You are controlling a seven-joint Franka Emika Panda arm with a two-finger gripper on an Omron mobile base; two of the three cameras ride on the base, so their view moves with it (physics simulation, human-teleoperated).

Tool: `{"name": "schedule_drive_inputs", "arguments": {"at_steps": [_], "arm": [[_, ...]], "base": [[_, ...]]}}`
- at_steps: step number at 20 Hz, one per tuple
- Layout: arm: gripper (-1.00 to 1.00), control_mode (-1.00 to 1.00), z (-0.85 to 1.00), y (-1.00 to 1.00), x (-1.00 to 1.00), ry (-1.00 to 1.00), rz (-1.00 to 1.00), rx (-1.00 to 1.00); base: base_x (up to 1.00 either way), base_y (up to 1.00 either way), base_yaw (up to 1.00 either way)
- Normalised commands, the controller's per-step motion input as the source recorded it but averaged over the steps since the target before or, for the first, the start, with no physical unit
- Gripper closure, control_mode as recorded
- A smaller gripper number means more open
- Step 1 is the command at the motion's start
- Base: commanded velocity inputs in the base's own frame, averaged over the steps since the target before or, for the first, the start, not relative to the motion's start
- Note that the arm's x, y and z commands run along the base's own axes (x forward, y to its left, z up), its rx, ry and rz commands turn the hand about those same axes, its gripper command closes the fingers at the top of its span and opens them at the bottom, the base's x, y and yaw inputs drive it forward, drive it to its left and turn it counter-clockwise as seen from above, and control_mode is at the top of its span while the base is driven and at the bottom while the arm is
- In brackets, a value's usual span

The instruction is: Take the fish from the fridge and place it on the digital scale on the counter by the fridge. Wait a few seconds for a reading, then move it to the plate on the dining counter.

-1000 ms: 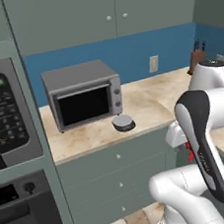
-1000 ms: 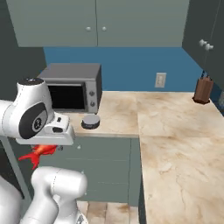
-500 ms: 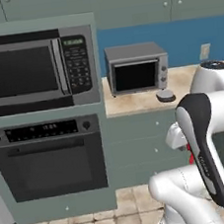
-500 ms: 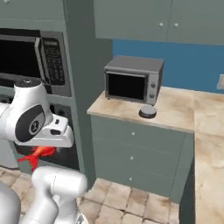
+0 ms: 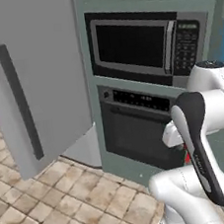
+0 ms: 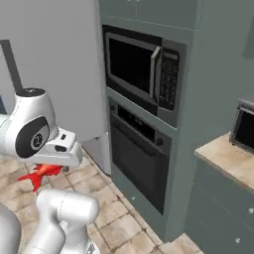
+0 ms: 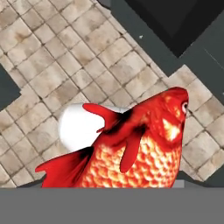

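Clamped tight on the fish (image 7: pixel 140 148), gripper (image 6: pixel 47 170) tucked low under the wrist, red tail (image 6: pixel 30 178) poking out below it in the right base view. Fish right up against the hand camera, head up and to the right, tiled floor (image 7: pixel 52 57) beneath. Ahead of the hand, built-in oven (image 6: pixel 136 158) with microwave (image 6: pixel 141 74) above; fridge (image 5: pixel 35 78) door off to the left.

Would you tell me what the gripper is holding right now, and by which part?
It carries the fish. In the hand view the fish's lower body is hidden by a flat grey band along the bottom edge, so the exact grip spot cannot be told.
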Motion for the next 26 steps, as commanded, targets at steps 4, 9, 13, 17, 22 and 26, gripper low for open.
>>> {"name": "schedule_drive_inputs", "arguments": {"at_steps": [4,9,13,17,22,26], "arm": [[1.0,1.0,0.0,0.0,0.0,0.0,0.0,0.0],[1.0,1.0,0.0,0.0,0.0,0.0,0.0,0.0],[1.0,1.0,0.0,0.0,0.0,0.0,0.0,0.0],[1.0,1.0,0.0,0.0,0.0,0.0,0.0,0.0],[1.0,1.0,0.0,0.0,0.0,0.0,0.0,0.0],[1.0,1.0,0.0,0.0,0.0,0.0,0.0,0.0]], "base": [[0.0,0.34,1.0],[-0.04,0.65,0.97],[-0.01,0.83,0.89],[0.04,0.97,0.69],[0.29,0.97,0.25],[0.55,1.0,-0.09]]}}
